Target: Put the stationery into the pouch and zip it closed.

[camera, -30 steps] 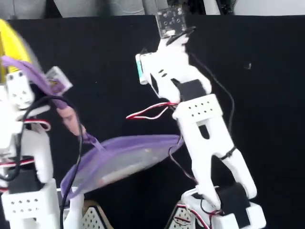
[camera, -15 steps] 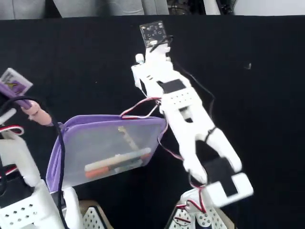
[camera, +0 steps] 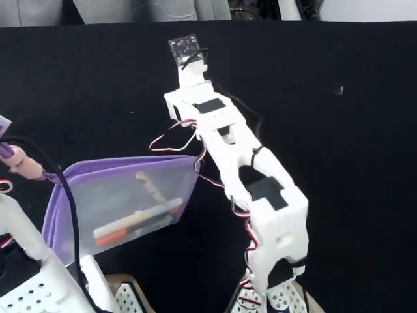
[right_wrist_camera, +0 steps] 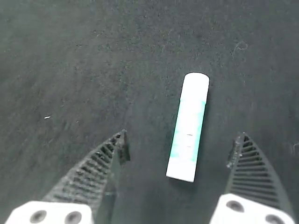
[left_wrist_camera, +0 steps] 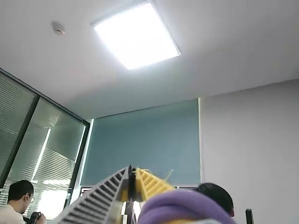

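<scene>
Hanging over the black counter, the right hand is spread wide, its 2 fingers on either side of a glue stick that lies flat and touches neither. The stick looks light, rigid and smooth-walled, so it may roll or squirt out of a grip. Pinching across the middle of the barrel, at the green label, seems safest. The left hand is raised and clamped on the soft purple pouch, which sags from that corner with markers inside. Its limp mouth will probably need holding open.
</scene>
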### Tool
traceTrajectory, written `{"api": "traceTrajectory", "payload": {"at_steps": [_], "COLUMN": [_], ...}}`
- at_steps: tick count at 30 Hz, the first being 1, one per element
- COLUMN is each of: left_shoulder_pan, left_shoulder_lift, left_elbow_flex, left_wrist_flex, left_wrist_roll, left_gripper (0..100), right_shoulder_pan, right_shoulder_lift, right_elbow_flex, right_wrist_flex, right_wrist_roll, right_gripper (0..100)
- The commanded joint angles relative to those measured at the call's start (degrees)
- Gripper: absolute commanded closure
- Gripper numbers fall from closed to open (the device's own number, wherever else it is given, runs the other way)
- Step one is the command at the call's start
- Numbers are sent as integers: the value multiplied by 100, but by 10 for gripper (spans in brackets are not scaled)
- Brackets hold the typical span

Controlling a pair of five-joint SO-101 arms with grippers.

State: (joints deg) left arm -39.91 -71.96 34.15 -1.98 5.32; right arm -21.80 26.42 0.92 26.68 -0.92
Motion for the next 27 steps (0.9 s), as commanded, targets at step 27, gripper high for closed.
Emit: {"api": "traceTrajectory", "payload": {"at_steps": [27], "left_shoulder_pan": [-31], "left_shoulder_lift": [9], "left_elbow_flex": [-268], "left_wrist_flex": [0], "left_wrist_roll": [0], "left_gripper": [971], "right_shoulder_pan": [352], "right_shoulder_lift": [1552], "right_elbow_flex": [-2316], "right_wrist_flex": [1741], "right_wrist_roll": [-246], "right_gripper": [760]}}
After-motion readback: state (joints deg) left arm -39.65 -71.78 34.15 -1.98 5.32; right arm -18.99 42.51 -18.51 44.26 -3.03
